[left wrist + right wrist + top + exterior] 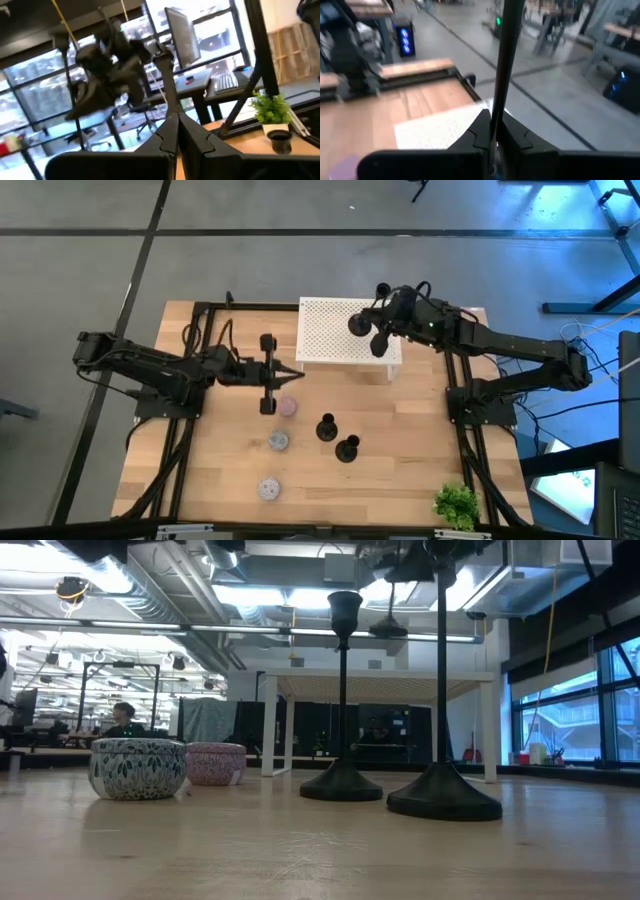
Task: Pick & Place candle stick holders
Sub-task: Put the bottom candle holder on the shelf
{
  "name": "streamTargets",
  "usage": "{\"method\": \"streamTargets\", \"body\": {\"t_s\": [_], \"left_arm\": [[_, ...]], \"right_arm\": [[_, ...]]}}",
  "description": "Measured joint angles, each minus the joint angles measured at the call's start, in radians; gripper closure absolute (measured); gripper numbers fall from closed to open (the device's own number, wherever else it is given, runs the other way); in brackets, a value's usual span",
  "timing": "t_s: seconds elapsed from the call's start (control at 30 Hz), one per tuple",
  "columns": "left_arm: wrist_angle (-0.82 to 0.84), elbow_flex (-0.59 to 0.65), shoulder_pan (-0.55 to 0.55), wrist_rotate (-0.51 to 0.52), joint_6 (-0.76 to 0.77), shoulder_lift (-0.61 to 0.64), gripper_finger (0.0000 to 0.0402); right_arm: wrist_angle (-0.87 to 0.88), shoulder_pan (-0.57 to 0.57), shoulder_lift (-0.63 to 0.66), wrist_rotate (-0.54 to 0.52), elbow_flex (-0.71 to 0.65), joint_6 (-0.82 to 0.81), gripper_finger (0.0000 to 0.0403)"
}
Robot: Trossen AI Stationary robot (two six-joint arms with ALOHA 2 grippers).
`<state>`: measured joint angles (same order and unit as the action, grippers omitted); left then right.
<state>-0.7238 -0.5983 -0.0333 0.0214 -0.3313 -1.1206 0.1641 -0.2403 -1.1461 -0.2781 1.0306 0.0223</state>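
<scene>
My right gripper (385, 315) is shut on one black candle stick holder (379, 342), held above the white perforated stand (335, 330) at the table's far side. Two more black holders (326, 428) (347, 448) stand upright on their round bases at the table's middle; the low view shows them close up (342, 690) (443, 690). My left gripper (295, 372) is shut and empty, hovering left of the stand's near left corner; its closed fingers show in the left wrist view (176, 135). My right gripper pinches the holder's thin stem (496, 112) between its two fingers. The stem runs on past the fingertips (512, 45). The holder is lifted clear, its round base (390, 628) hanging above the stand's top.
Three small round patterned tins (288, 406) (279, 441) (268, 489) sit near the left gripper and toward the near edge; two show in the low view (137, 768) (216, 763). A green plant (457, 503) stands at the near right corner.
</scene>
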Motion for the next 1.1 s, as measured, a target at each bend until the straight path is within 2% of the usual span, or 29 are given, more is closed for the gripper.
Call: {"method": "streamTargets", "body": {"t_s": [0.13, 0.23, 0.33, 0.43, 0.5, 0.73, 0.8, 0.97, 1.1], "left_arm": [[-0.002, 0.000, 0.080, -0.164, 0.049, -0.016, 0.0398], [0.007, 0.001, 0.126, -0.200, 0.100, -0.032, 0.0398], [-0.005, 0.000, 0.154, -0.201, 0.101, -0.039, 0.0398], [-0.020, -0.010, 0.177, -0.205, 0.100, -0.039, 0.0398], [-0.020, -0.020, 0.189, -0.212, 0.090, -0.039, 0.0398], [-0.006, -0.022, 0.213, -0.234, 0.084, -0.046, 0.0398], [-0.006, -0.022, 0.211, -0.233, 0.086, -0.045, 0.0398], [-0.006, -0.022, 0.189, -0.234, 0.099, -0.045, 0.0398], [-0.006, -0.022, 0.176, -0.234, 0.101, -0.045, 0.0398]], "right_arm": [[0.030, -0.011, -0.008, 0.060, -0.003, 0.014, 0.0388], [-0.043, -0.009, -0.023, 0.065, -0.040, 0.063, 0.0388], [-0.093, -0.018, -0.021, -0.034, -0.045, 0.092, 0.0388], [-0.039, -0.045, -0.016, -0.201, -0.047, 0.078, 0.0388], [-0.026, -0.073, -0.015, -0.269, -0.047, 0.067, 0.0388], [-0.070, -0.213, -0.015, -0.262, -0.029, 0.004, 0.0388], [-0.053, -0.272, -0.015, -0.196, 0.010, -0.040, 0.0388], [-0.053, -0.452, -0.061, 0.222, 0.155, -0.070, 0.0388], [0.022, -0.593, -0.168, 0.402, 0.323, -0.092, 0.0388]]}}
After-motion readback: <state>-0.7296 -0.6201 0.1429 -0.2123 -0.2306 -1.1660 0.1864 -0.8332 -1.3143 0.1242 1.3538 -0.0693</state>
